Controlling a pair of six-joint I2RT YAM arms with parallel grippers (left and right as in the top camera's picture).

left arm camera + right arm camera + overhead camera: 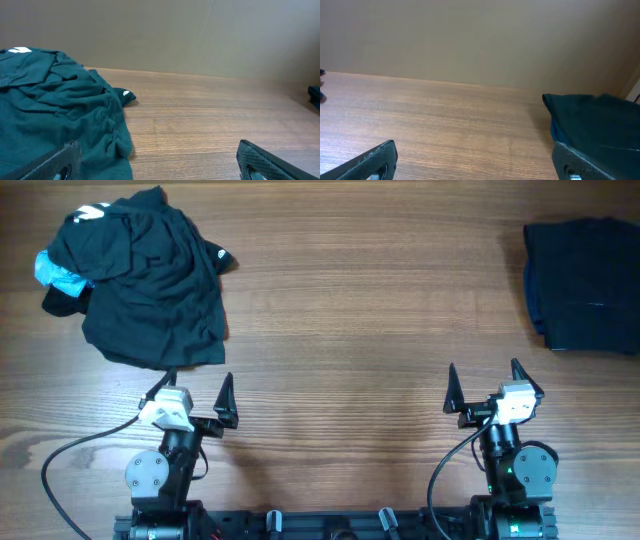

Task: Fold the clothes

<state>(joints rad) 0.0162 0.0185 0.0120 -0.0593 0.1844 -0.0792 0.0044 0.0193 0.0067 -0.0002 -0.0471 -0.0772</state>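
Clothes — 1 crumpled pile (140,275), 1 folded stack (583,285); only your overhead shows the blue patch (55,272). Your left claw (197,383) and right claw (483,368) sit released.

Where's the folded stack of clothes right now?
In the overhead view, the folded stack lies at the table's far right edge, ahead of the right end effector and across from the crumpled pile.

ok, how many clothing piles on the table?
2. One crumpled dark pile at far left, a light blue piece poking out its left side; one folded dark stack at far right, partly cut off by the frame. Either may hide more garments.
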